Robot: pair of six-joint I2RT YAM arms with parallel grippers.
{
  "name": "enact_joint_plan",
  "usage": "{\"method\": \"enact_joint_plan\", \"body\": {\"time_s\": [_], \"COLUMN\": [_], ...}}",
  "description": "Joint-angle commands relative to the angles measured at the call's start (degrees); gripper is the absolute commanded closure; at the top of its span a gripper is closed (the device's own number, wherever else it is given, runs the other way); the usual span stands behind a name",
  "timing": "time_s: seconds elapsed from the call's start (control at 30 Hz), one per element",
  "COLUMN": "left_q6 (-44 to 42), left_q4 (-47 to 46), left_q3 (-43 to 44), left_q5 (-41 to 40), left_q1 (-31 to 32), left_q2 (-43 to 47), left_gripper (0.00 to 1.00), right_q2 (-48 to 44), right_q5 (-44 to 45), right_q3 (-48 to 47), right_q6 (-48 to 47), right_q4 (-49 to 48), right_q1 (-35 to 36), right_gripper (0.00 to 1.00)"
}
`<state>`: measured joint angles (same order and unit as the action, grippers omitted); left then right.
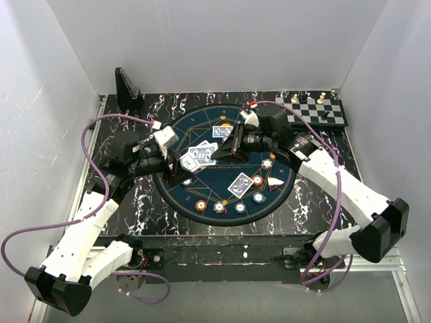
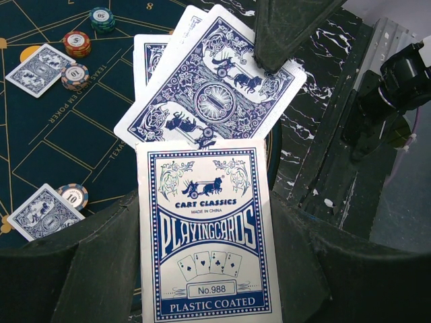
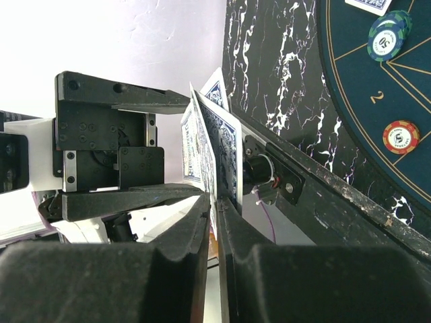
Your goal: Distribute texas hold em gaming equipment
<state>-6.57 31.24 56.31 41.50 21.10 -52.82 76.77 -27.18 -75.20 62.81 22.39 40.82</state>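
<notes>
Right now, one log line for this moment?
left claw: shut on card box | right claw: pinching playing card | poker chips: on poker mat

Tabletop point(image 1: 128, 202): black with white marble veining. Large round dark-blue mat point(image 1: 215, 190) with gold lines lies at its centre. Black-and-white chessboard point(image 1: 316, 111) sits at the far right corner, a few pieces point(image 1: 323, 97) upright on it. Black angled stand point(image 1: 128, 87) at the far left corner.

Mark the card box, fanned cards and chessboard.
card box point(image 2: 209, 235): left wrist view, middle of its printed face.
fanned cards point(image 2: 214, 101): left wrist view, emblem on top card's back.
chessboard point(image 1: 310, 111): top view, bare squares near its middle.
</notes>
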Motion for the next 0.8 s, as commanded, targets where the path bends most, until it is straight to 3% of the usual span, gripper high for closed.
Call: {"method": "enact_joint_plan", "body": {"time_s": [0.0,0.1,0.77], "left_q6": [-0.29,-0.46,-0.46], "left_q4": [-1.80,-1.71,-1.63], "left_q3": [1.34,1.17,0.55], "left_q5": [1.48,1.22,1.40], "left_q1": [-0.27,-0.27,-0.27], "left_q2": [1.49,1.49,1.93], "left_gripper": [1.00,1.00,1.00], "right_q2": [-1.01,-1.71,-4.53], "right_q5": [0.28,0.90,-0.68], "right_q3": [-0.91,-1.70,-6.98], "right_q6": [0.04,-0.31,0.12], "right_q4": [-1.57,-0.51,-0.51], "right_q1": [-0.74,-1.18,-4.43], "right_gripper": [0.88,0.98,0.99]}}
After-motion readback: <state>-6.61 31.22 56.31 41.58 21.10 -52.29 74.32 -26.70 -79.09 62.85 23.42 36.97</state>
